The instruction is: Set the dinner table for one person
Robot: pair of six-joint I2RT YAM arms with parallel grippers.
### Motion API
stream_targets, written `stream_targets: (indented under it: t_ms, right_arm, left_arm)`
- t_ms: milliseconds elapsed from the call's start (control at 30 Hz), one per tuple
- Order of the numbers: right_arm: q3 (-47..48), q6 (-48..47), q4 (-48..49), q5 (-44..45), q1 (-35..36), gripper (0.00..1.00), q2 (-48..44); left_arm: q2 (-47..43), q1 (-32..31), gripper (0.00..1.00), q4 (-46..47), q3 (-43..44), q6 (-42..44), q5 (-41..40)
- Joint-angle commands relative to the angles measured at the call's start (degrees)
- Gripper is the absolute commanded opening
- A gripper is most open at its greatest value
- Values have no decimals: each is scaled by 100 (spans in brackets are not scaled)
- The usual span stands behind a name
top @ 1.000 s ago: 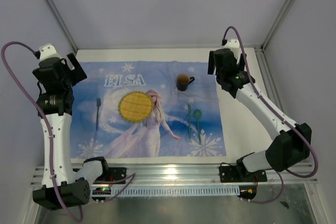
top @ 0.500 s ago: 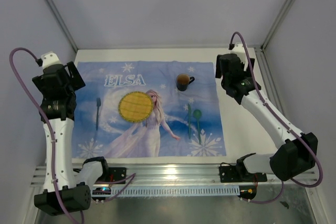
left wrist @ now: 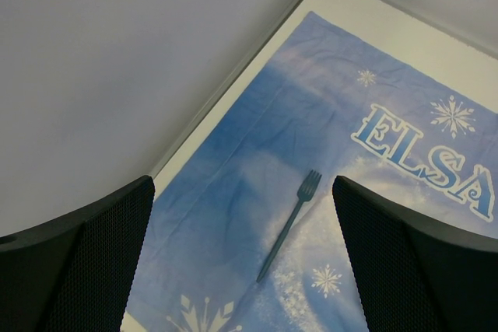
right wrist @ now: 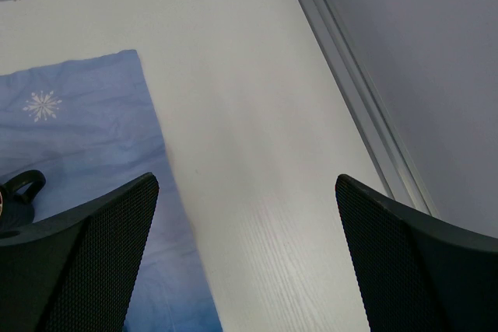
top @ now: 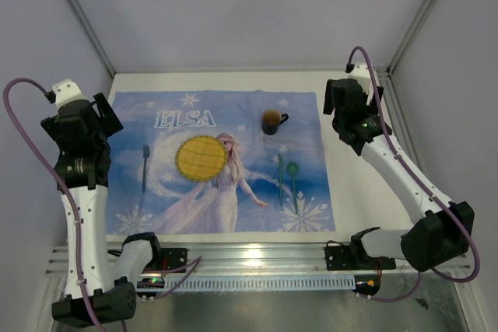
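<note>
While the left gripper point(left wrist: 241, 192) and right gripper point(right wrist: 247, 184) gape wide, a slim fork point(left wrist: 289, 223) lies on wrinkled cloth point(left wrist: 226, 153).

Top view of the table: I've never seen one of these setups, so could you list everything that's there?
table: one, white, silver-railed, under everything
cloth: one, blue with ELSA print, spread flat over the table's middle
plate: one, yellow, round, on the cloth, left of centre
fork: one, dark blue, on the cloth left of the plate
mug: one, dark, on the cloth beyond the plate, to its right
spoon: one, green, on the cloth right of the plate
straight utensil: one, green, between plate and spoon
left gripper: one, black, open, empty, above the fork
right gripper: one, black, open, empty, above the cloth's right edge
</note>
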Motion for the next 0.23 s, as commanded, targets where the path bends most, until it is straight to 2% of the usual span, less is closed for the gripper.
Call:
stream_targets:
  t_ms: [0,200]
  right_arm:
    - [120,134,25,12,-10,99,-144]
    - [85,125,24,3,-10,99,-171]
  left_arm:
    - [-50,15,99,-31,83,-71,-41]
    - [117,24,99,-171,144,-97,143]
